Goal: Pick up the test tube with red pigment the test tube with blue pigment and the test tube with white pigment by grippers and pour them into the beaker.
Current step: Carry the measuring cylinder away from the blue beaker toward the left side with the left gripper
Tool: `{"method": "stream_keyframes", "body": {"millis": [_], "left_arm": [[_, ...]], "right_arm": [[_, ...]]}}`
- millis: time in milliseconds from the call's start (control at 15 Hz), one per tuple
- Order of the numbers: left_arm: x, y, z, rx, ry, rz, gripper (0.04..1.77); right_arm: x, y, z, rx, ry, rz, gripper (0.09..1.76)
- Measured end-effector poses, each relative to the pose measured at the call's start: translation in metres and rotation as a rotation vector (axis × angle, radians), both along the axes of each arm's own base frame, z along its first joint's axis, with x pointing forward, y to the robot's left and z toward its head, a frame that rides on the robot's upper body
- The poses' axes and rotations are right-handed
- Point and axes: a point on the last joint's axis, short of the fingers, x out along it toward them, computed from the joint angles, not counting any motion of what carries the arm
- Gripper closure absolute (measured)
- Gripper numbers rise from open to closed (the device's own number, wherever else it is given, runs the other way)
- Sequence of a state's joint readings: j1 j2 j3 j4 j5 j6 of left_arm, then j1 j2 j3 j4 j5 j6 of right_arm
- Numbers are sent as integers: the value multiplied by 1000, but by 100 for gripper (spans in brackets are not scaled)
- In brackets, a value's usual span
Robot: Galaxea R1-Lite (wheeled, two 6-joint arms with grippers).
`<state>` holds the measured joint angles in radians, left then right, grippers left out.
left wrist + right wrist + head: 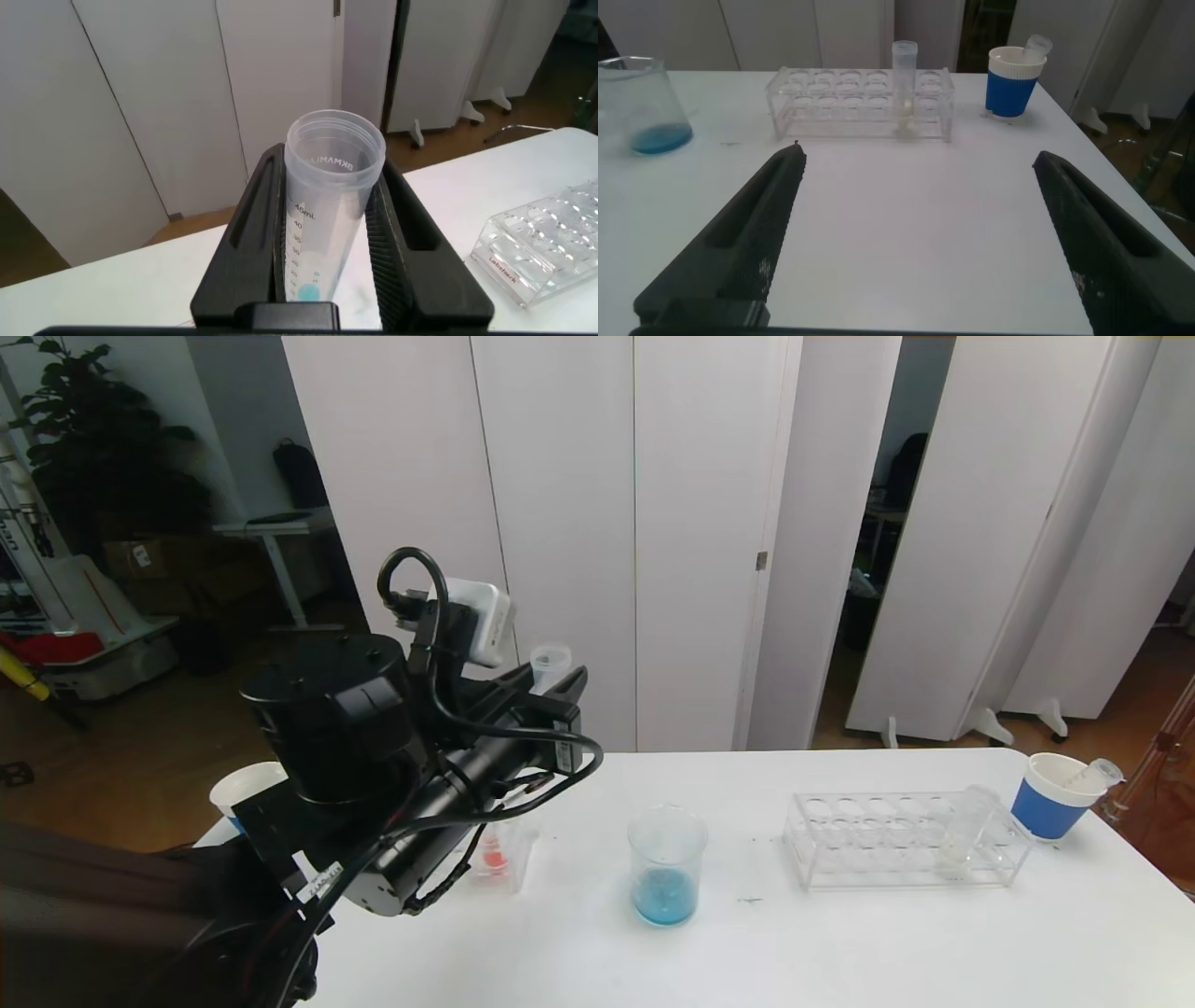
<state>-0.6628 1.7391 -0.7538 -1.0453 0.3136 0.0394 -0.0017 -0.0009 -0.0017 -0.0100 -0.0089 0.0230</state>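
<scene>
Left gripper [327, 233] clamped on upright blue-pigment tube [327, 201] — beaker [666, 863] lower, toward robot's right; right gripper [920, 233] jaws apart — idle.

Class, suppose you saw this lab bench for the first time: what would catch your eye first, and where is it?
First, the left end effector, raised above the table's left side, shut on an upright tube with only a trace of blue left. Next, the beaker at the table's middle, blue pigment in its bottom. To its right, the clear rack holds the test tube with white pigment.
</scene>
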Motion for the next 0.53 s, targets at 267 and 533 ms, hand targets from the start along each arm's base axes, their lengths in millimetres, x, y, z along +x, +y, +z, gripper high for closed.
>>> {"method": "stream_keyframes", "body": {"millis": [267, 533], "left_arm": [[1, 6, 3, 7, -12, 46, 122], [8, 27, 12, 39, -45, 177, 122]], "right_arm": [[0, 0, 0, 0, 0, 0, 10], [0, 0, 0, 0, 0, 0, 10]]}}
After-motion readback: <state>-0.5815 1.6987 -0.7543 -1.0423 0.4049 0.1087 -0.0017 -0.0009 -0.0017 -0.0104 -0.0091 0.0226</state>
